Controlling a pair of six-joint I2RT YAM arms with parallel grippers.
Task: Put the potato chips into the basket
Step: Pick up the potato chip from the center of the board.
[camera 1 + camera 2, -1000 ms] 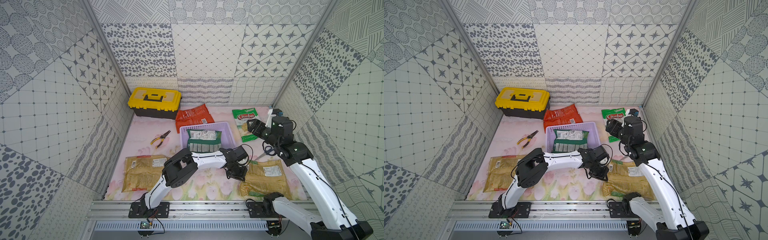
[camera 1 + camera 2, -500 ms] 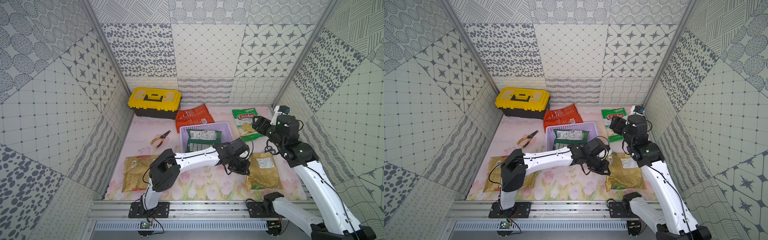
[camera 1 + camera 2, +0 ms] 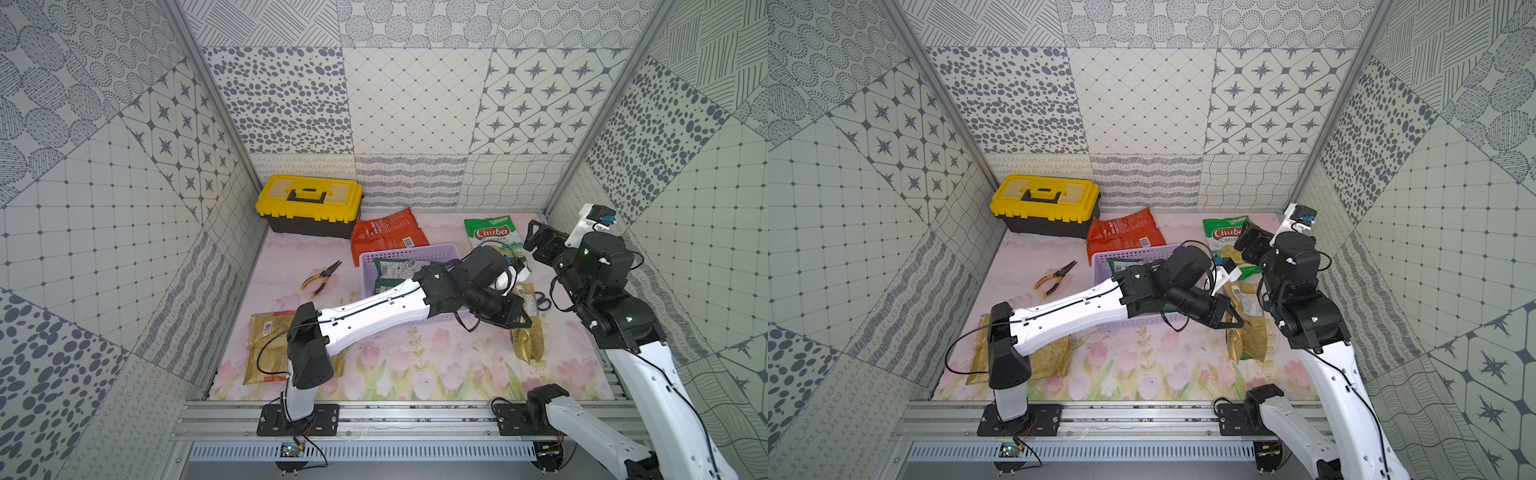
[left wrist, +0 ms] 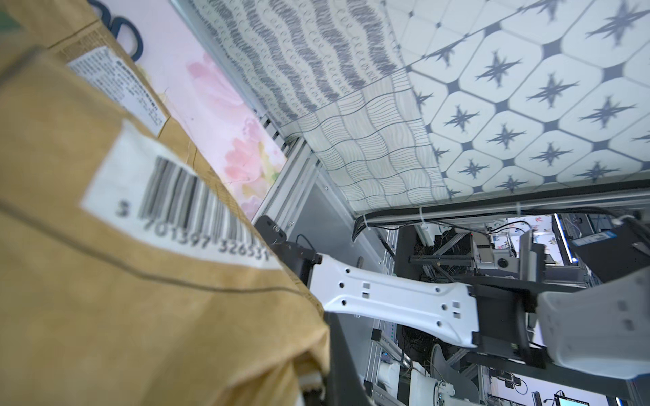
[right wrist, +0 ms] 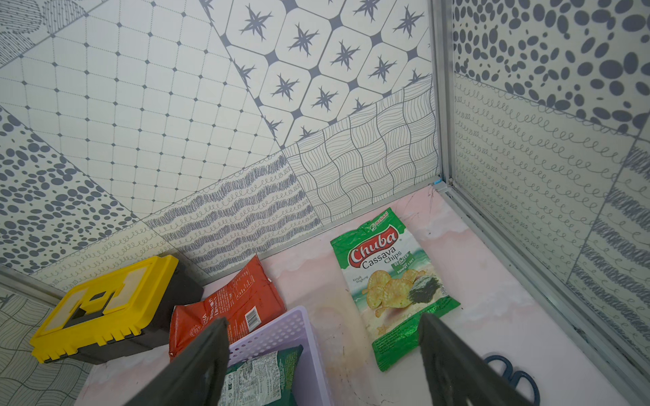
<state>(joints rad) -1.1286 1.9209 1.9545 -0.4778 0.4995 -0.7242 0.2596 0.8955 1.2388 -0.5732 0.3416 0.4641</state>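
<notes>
Left claw is pinched shut on one edge of a tan-gold bag, just right of the basket. The bag hangs crumpled from the grip, and I can't tell if its low end is clear of the mat. Right claw is spread wide w/ nothing in it, hovering by the basket's far right corner and facing the Chuba bag. Worries: it's a thin edge pinch on what looks like slick wrap, so a quick swing could let the bag slide out. It also dangles low, so it'd prob. snag the basket's wall and shove the light basket instead of dropping in. The left arm lies across the basket, so it must pull back a lot first. The two claws are near each other, so a bump's possible if both move at once. The basket's barely bigger than a bag, so it may end up draped over the rim. Count: 5 chip bags. That's 2 green (a green bag in the basket, plus the Chuba one on the mat), 2 tan-gold (one held, a tan bag flat at near left, partly under the arm) and 1 orange-red bag just behind the basket. So 1 in, 4 out. Also 1 basket, 1 toolbox, 1 pliers and 1 scissors just beside the held bag.
</notes>
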